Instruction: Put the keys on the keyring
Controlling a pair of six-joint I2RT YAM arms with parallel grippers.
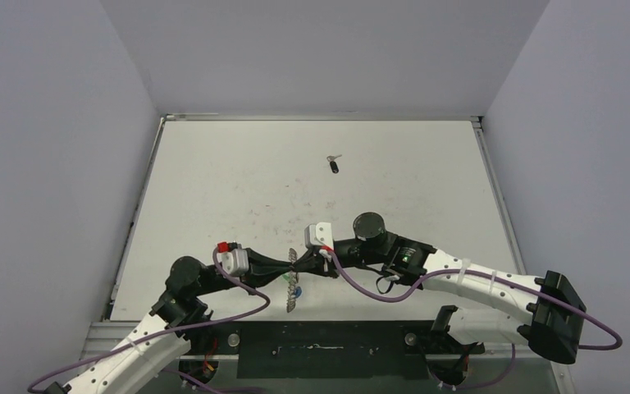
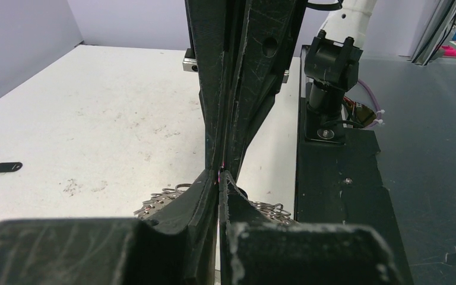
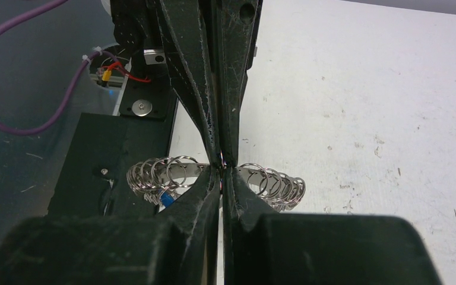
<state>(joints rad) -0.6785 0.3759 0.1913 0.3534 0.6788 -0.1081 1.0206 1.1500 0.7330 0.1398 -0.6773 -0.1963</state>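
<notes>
Keyring (image 3: pixel 270 183): we count one, pinched near the bench's (image 1: pixel 238 180) near edge by both left claw (image 1: pixel 284 267) and right claw (image 1: pixel 304 265); one black-headed key (image 1: pixel 334 165) lies toward the far edge.

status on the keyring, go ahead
Left gripper and right gripper both shut on the keyring, tip to tip. One black key loose, far side. Nothing seen in the way.

White surface (image 1: pixel 213 189), matte, scuffed and speckled with grey marks.
Lying flat toward the far middle: 1 small key (image 1: pixel 334 164) with black head and silver blade, alone there, well apart from the black mounting plate (image 1: pixel 320 349) bordering the near edge.
</notes>
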